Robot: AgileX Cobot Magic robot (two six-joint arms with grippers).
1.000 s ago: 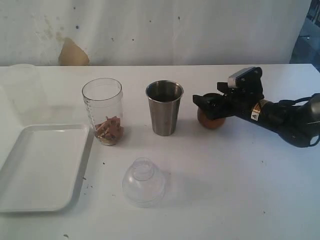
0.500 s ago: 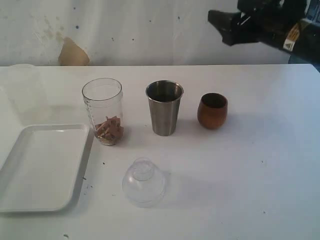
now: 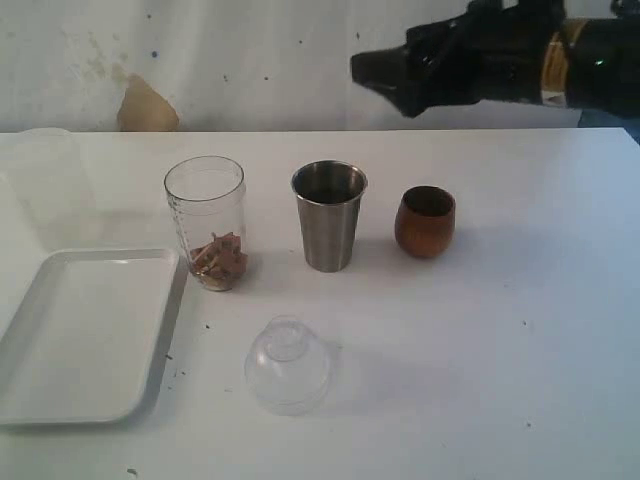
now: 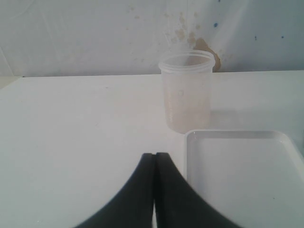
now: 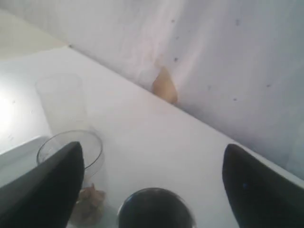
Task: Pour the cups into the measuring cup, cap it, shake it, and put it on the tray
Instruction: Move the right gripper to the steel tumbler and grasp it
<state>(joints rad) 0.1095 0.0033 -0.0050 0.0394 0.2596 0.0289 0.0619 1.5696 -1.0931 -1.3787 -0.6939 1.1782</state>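
Observation:
The clear measuring cup [image 3: 205, 220] stands upright with brown pieces in its bottom. To its right are the steel tumbler [image 3: 329, 215] and then the wooden cup [image 3: 425, 221], both upright. My right gripper [image 3: 385, 85] hangs high above the tumbler and wooden cup, open and holding nothing. In the right wrist view, the gripper [image 5: 154, 147] spreads wide over the tumbler [image 5: 154, 209], with the measuring cup [image 5: 90, 145] beside one finger. The white tray [image 3: 80, 335] lies at the left. My left gripper [image 4: 155, 156] is shut and empty beside the tray [image 4: 242, 175]; it is out of the exterior view.
A clear domed lid [image 3: 288, 363] lies on the table in front of the measuring cup and tumbler. A frosted translucent cup [image 4: 186, 92] stands behind the tray, faint in the exterior view [image 3: 45, 180]. A white wall backs the table.
My right gripper was at the wooden cup a second ago. It has let go, lifted clear and swung left above the cups. The wooden cup stays on the table.

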